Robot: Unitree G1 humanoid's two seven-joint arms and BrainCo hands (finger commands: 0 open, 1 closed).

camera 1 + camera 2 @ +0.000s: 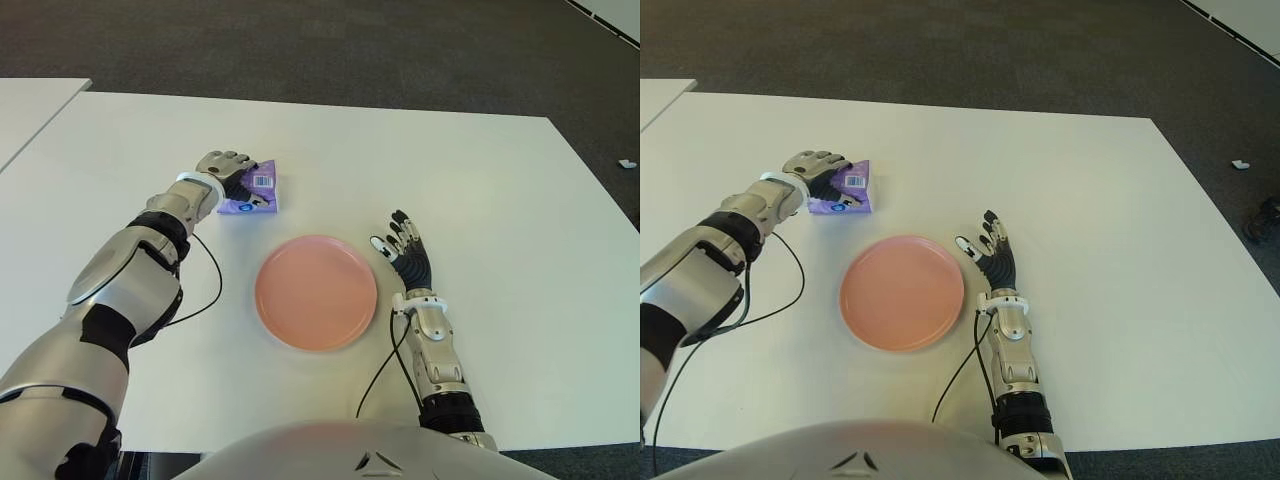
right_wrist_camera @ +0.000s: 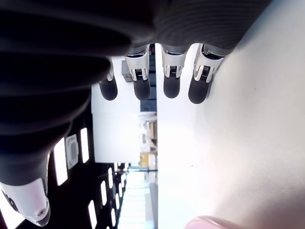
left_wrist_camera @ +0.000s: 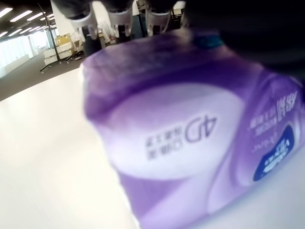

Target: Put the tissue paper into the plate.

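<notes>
The robot's left hand (image 1: 228, 172) is reaching out over the big white table (image 1: 500, 200) and its fingers are still spread open at a small purple plastic pack of tissue paper (image 1: 256, 187). The pack is lying flat on the table w/ the hand on top and partly around it. In the left wrist view the purple pack (image 3: 190, 143) is filling most of the picture, right under the palm, fingers (image 3: 119, 19) going over its far edge.

The round pink plate (image 1: 316, 292) is sitting nearer the robot, apart from the pack, w/ nothing in it.

The right hand (image 1: 408, 258) is showing just right of the plate, fingers straight and spread, holding nothing.
</notes>
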